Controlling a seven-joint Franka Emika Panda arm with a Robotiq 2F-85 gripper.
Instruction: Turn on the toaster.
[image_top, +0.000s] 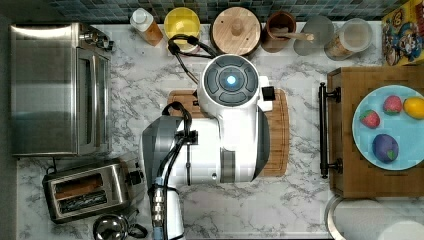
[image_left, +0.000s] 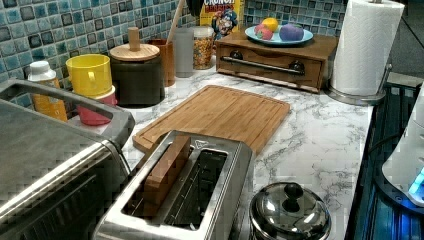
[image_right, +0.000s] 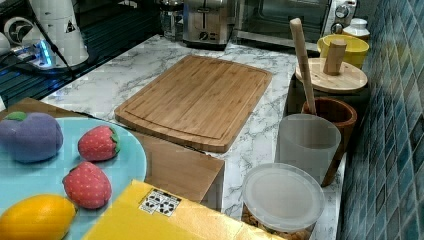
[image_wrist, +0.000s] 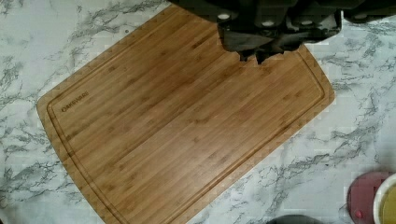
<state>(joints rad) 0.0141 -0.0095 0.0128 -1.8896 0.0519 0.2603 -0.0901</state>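
While the end effector (image_wrist: 256, 57) hangs over the cutting board (image_wrist: 187, 121), fingers apparently closed, the toaster (image_top: 86, 190) sits at the top view's lower left; approach its black lever (image_top: 136, 177) from above; press straight down.

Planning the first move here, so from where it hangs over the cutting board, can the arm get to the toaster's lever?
Probably yes. The tool hangs above the cutting board, and the toaster has bare counter at its lever end. The small lidded pot stands close alongside.
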